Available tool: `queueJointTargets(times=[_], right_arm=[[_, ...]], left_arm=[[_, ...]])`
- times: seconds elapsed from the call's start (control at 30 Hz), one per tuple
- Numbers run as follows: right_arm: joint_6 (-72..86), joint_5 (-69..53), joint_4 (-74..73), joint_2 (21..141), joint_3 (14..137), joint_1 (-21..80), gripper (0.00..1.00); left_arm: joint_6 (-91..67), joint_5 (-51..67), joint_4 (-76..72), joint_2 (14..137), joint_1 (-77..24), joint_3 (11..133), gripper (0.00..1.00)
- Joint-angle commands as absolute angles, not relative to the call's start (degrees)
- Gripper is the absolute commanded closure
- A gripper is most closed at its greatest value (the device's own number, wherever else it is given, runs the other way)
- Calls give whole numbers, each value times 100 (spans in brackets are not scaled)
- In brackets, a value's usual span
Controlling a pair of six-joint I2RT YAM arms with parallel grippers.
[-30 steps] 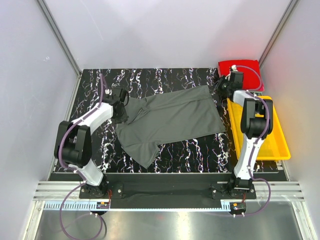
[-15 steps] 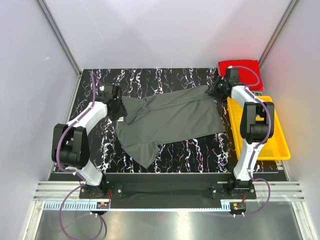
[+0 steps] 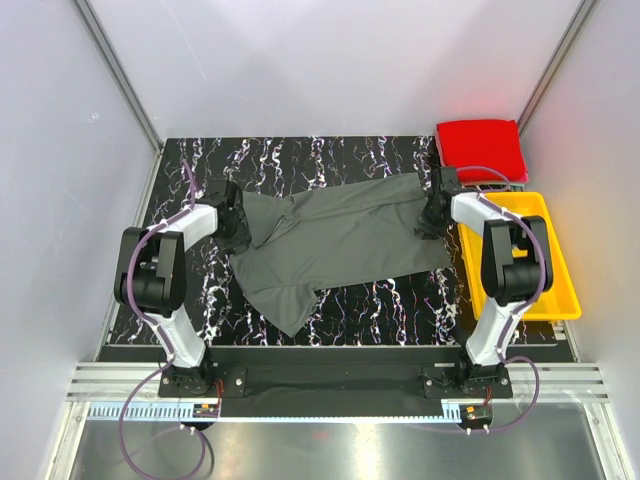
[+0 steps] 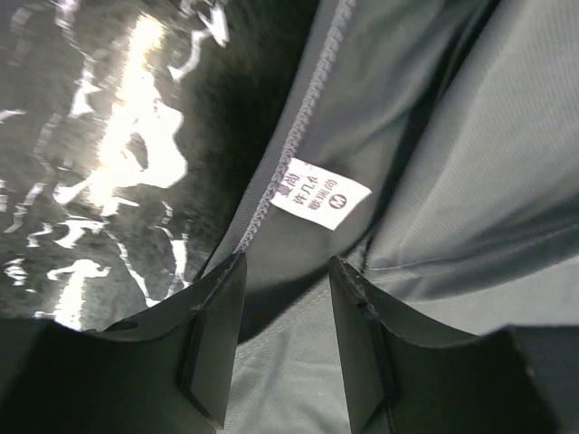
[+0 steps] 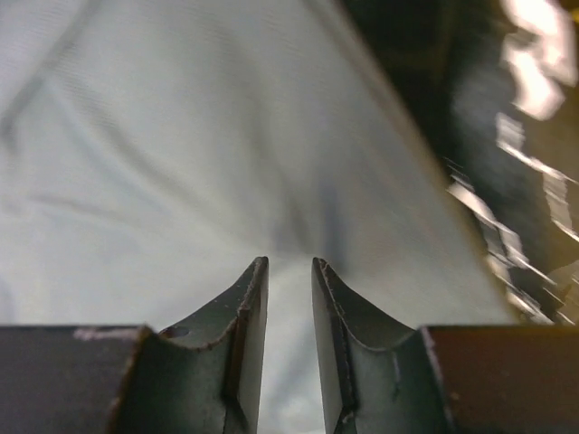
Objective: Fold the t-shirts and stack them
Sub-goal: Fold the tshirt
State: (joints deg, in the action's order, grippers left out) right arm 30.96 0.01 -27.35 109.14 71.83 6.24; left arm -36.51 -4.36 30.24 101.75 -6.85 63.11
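A: Where does the dark grey t-shirt [image 3: 340,245] lie?

B: It lies spread in the middle of the black marbled table [image 3: 300,160], unfolded and with some wrinkles. One short sleeve points to about 7 o'clock, toward the arm bases.

A: And the other shirt?

B: The red t-shirt [image 3: 478,150] is folded square at about 1 o'clock, at the far right corner, apart from the grey one. The yellow tray [image 3: 555,285] stands at 3 o'clock, on the near side of the red shirt.

A: What about the left gripper [image 3: 238,226]?

B: It is at the 9 o'clock edge of the grey shirt, at the neck. In the left wrist view its fingers [image 4: 213,348] stand moderately apart, and the collar seam [image 4: 298,145] runs down into the gap. The cloth there looks loose, not pinched. A white label [image 4: 321,193] with small print lies just ahead of the fingertips.

A: And the right gripper [image 3: 427,220]?

B: It is at the 3 o'clock edge of the grey shirt, close to the tray. Its fingers [image 5: 244,353] leave only a narrow slit, low over the cloth. Whether cloth is caught in that slit, one cannot tell.
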Motion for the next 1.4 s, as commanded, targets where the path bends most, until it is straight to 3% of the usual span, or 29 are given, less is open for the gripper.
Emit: queueJointTargets(times=[0.0,0.1,0.3,0.43,0.57,0.77,0.93,1.17,1.37], right_arm=[[3208,772,-2778,10380,6751,615,68],[3444,835,-2603,10126,6259,624,69],[4016,1054,-2461,9317,5529,800,68],[4087,1125,-2654,8948,5502,861,68],[4104,1011,-2883,8842,5546,896,69],[4139,1011,-2900,8833,5204,967,70],[4183,1221,-2909,8658,4669,967,71],[4447,1266,-2953,8279,4272,967,71],[4439,1134,-2927,7876,4060,976,71]], left_arm=[[-3543,-1062,2909,10291,-677,6451,53],[-3419,-1230,2927,10475,-659,6608,57],[-2954,-1258,3330,10907,-642,7618,53],[-2795,-1274,3743,10452,-720,7954,51],[-2733,-1328,3745,9599,-949,7533,51],[-3409,121,2990,8807,-1116,5961,52],[-3542,-553,3058,8947,-1230,5169,52],[-3779,-1941,3471,9097,-1230,5071,50],[-3359,-1593,3788,8632,-1230,5685,43]])
